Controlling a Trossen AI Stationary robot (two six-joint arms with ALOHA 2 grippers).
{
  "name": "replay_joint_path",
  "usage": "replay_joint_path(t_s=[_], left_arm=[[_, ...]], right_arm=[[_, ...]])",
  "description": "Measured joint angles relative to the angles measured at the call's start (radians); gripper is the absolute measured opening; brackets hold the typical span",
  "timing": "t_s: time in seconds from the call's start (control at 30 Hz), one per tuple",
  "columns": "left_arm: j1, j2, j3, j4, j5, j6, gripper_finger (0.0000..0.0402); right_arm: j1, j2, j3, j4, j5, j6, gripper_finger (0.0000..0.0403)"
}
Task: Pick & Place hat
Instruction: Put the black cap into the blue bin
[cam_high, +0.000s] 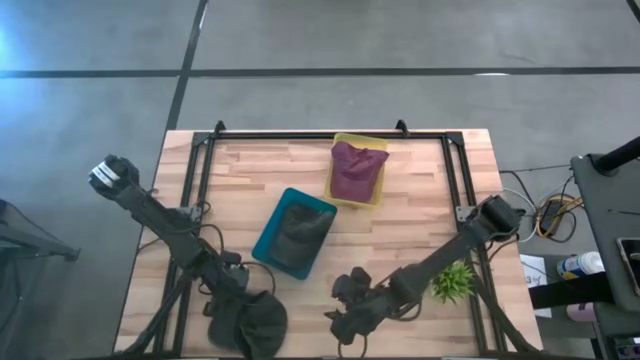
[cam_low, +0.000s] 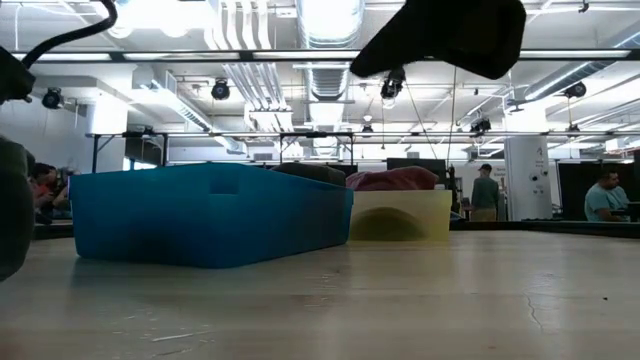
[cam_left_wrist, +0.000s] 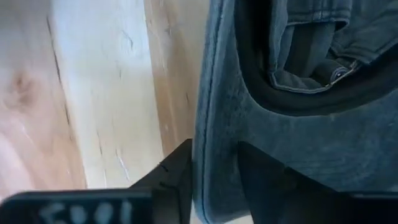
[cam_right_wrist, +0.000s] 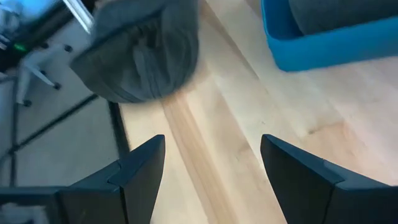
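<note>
A dark denim hat (cam_high: 258, 326) lies on the wooden table (cam_high: 420, 200) near its front edge, left of centre. It also shows in the right wrist view (cam_right_wrist: 140, 59) and at the low view's left edge (cam_low: 8, 215). My left gripper (cam_left_wrist: 214, 177) points steeply down at it, its narrowly open fingers on either side of the brim's edge (cam_left_wrist: 214, 124). The strap and buckle (cam_left_wrist: 336, 73) show beyond. My right gripper (cam_right_wrist: 211, 168) hovers open to the hat's right (cam_high: 340, 305), with nothing between its fingers. My left gripper's fingers (cam_left_wrist: 180, 171) stand on either side of the hat's brim edge (cam_left_wrist: 211, 149), coming from above and lying across it. The hat lies on the table. I cannot tell whether the fingers touch the cloth.
A blue bin (cam_high: 295, 232) at the table's middle holds a dark hat. A yellow bin (cam_high: 358, 172) farther back holds a maroon hat (cam_high: 352, 168). A small green plant (cam_high: 452, 282) stands at the front right. A black frame (cam_high: 330, 134) borders the table's far side.
</note>
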Motion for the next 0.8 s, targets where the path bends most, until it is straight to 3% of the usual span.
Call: replay_joint_path(t_s=[0.2,0.4,0.57,0.7,0.8], left_arm=[[-0.002,-0.006,0.014,0.065,0.008,-0.087,0.0016],[-0.034,-0.028,0.166,-0.040,-0.146,-0.188,0.0007],[-0.136,-0.038,0.438,-0.483,-0.471,-0.295,0.0006],[-0.195,-0.019,0.626,-0.847,-0.778,-0.501,0.0006],[-0.207,0.020,0.697,-1.080,-0.991,-0.664,0.0006]], right_arm=[[-0.005,0.060,0.084,-0.087,-0.009,-0.001,0.0260],[-0.009,0.056,0.138,-0.154,-0.003,-0.018,0.0254],[-0.002,-0.011,0.183,-0.375,0.054,0.059,0.0244],[0.003,-0.071,0.183,-0.465,0.089,0.131,0.0237],[0.004,-0.101,0.183,-0.484,0.125,0.170,0.0235]])
